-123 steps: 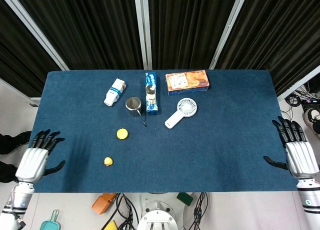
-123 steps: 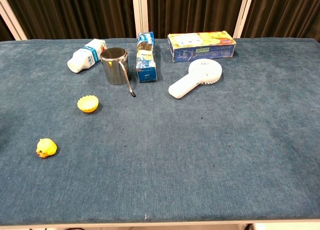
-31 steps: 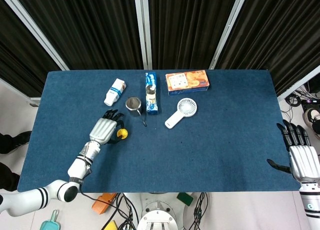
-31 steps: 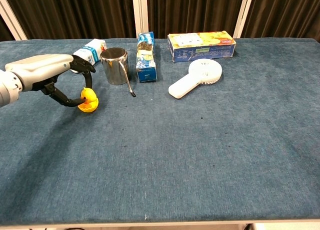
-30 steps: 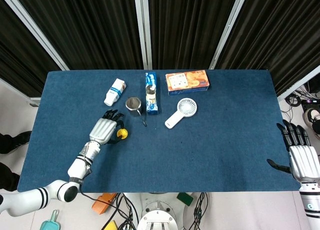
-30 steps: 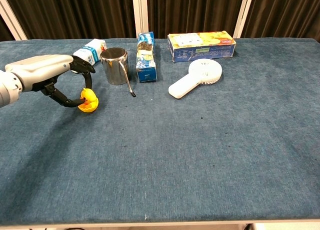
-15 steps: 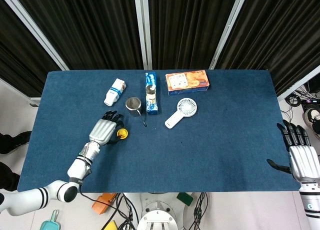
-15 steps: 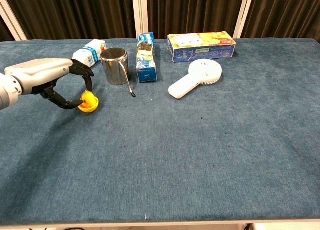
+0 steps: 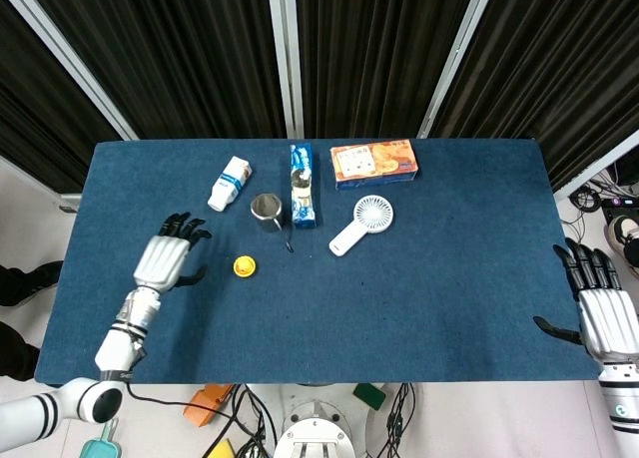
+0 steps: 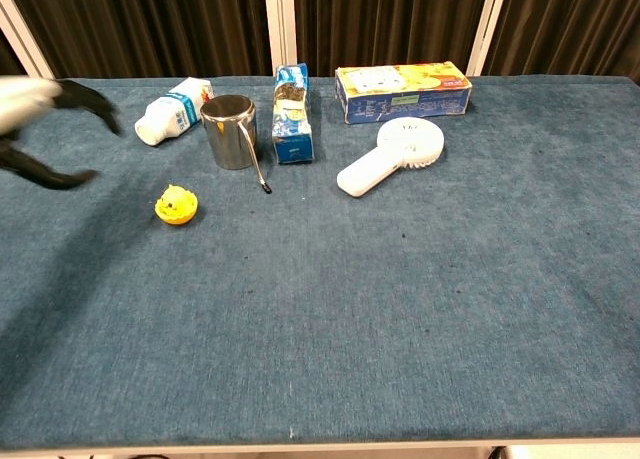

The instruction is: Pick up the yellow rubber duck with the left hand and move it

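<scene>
The yellow rubber duck (image 9: 244, 266) (image 10: 176, 201) sits on top of a small yellow dish (image 10: 177, 215), left of the table's middle and a little in front of the metal cup. My left hand (image 9: 166, 258) hovers well to the left of it with fingers spread and nothing in them; in the chest view the left hand (image 10: 45, 129) is a blur at the far left edge. My right hand (image 9: 602, 316) stays off the table's right edge, fingers apart and empty.
Along the back of the blue table (image 9: 429, 278) lie a white bottle (image 9: 230, 183), a metal cup (image 9: 266, 211) with a thin metal handle on its outside, a blue carton (image 9: 303, 186), an orange box (image 9: 373, 163) and a white handheld fan (image 9: 363, 224).
My left hand has let go of the duck, leaving it on the yellow dish, and has drawn back to the left with fingers spread. The right hand has not moved.
</scene>
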You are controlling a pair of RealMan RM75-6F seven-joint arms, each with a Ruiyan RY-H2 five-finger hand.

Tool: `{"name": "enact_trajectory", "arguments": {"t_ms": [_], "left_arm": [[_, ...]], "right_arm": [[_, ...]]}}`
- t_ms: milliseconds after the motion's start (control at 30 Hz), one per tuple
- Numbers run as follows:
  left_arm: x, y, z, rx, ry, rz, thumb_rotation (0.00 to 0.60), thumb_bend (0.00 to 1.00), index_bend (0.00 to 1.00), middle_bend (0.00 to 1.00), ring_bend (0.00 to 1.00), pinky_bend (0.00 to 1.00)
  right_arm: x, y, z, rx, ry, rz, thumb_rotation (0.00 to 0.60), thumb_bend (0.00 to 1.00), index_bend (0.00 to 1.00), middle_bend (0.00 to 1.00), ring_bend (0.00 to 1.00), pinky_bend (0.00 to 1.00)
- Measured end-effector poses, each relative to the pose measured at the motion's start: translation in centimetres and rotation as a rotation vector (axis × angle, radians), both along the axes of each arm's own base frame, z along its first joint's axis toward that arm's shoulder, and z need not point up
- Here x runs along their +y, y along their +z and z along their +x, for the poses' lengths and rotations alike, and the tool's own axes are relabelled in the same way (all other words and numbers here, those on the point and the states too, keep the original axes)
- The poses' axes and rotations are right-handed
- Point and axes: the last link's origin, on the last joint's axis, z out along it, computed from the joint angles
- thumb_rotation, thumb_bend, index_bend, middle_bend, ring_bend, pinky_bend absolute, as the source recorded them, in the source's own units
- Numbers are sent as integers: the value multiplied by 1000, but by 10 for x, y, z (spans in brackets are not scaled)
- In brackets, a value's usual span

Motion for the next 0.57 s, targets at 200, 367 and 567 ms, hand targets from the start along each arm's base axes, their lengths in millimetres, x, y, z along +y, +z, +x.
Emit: {"name": "enact_trajectory", "arguments": {"t_ms": [200, 367, 567], "left_arm": [[-30, 44, -39, -28, 63, 125, 600, 207, 216, 119, 4, 2], [-68, 76, -66, -5, 89, 218, 600, 193, 213, 119, 4, 1], [-120, 105, -89, 28, 137, 280, 600, 192, 213, 119, 4, 1]], "right_arm": [[2, -1, -2, -6, -1, 9, 600, 147, 0, 36, 0, 60], [5, -3, 1, -3, 13, 21, 600, 147, 0, 36, 0, 60], [9, -7, 4, 1, 23, 33, 600, 147, 0, 36, 0, 60]]}}
